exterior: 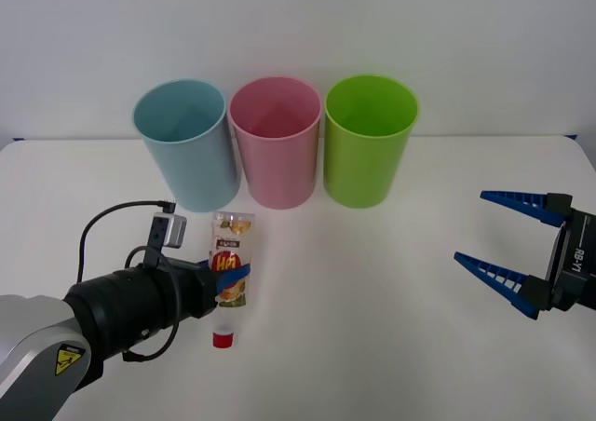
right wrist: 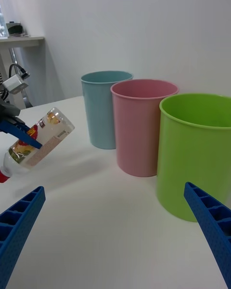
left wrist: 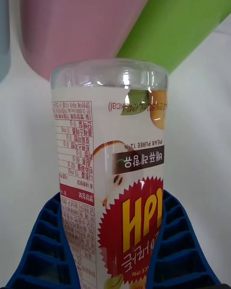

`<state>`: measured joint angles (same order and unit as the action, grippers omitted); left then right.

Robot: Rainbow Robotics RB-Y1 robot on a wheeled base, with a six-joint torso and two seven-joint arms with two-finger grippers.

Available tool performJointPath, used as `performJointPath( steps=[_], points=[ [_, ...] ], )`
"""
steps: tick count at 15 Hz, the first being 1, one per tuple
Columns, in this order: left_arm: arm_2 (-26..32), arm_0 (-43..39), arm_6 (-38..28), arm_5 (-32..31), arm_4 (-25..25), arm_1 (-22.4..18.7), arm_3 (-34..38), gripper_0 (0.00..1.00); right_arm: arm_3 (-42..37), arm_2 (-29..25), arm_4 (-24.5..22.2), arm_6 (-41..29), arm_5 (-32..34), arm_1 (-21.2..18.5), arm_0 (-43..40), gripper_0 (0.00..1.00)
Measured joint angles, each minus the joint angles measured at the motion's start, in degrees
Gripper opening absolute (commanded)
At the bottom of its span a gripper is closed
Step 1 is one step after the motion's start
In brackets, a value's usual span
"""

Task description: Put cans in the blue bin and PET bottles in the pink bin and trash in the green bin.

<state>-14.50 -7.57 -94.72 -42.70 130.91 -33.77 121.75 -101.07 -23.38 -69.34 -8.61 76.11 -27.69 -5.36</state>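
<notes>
My left gripper (exterior: 233, 281) is shut on the PET bottle (exterior: 231, 263), a clear bottle with a pinkish label and a red cap (exterior: 223, 339). In the right wrist view the bottle (right wrist: 41, 142) hangs tilted above the table, cap end lower. The left wrist view shows the blue fingers (left wrist: 43, 241) clamping the label on both sides. Behind stand the blue bin (exterior: 186, 146), the pink bin (exterior: 277, 151) and the green bin (exterior: 368, 146) in a row, left to right, all upright. My right gripper (exterior: 470, 225) hovers open at the right, holding nothing.
The white table (exterior: 391, 291) spreads bare between the bottle and the right gripper. A white wall stands behind the bins. A cable (exterior: 112, 221) loops over the left wrist.
</notes>
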Motion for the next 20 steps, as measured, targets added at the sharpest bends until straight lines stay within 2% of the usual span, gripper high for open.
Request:
performJointPath(
  steps=[3,5,7,13,20],
  points=[
    [2.01,-0.55,8.74,6.38,-12.93,0.35,1.10,0.00,0.00,0.00,0.00,0.00,0.00,0.00,0.00,1.00],
    [2.20,1.13,13.55,11.23,-18.96,1.03,1.11,0.00,0.00,0.00,0.00,0.00,0.00,0.00,0.00,1.00],
    [3.33,2.77,15.93,14.30,-21.27,1.29,1.28,0.00,0.00,0.00,0.00,0.00,0.00,0.00,0.00,1.00],
    [9.32,4.03,20.68,15.18,-28.91,-0.21,5.01,0.00,0.00,0.00,0.00,0.00,0.00,0.00,0.00,1.00],
    [13.13,10.39,20.64,17.81,-29.87,-0.84,5.42,0.00,0.00,0.00,0.00,0.00,0.00,0.00,0.00,1.00]
  ],
)
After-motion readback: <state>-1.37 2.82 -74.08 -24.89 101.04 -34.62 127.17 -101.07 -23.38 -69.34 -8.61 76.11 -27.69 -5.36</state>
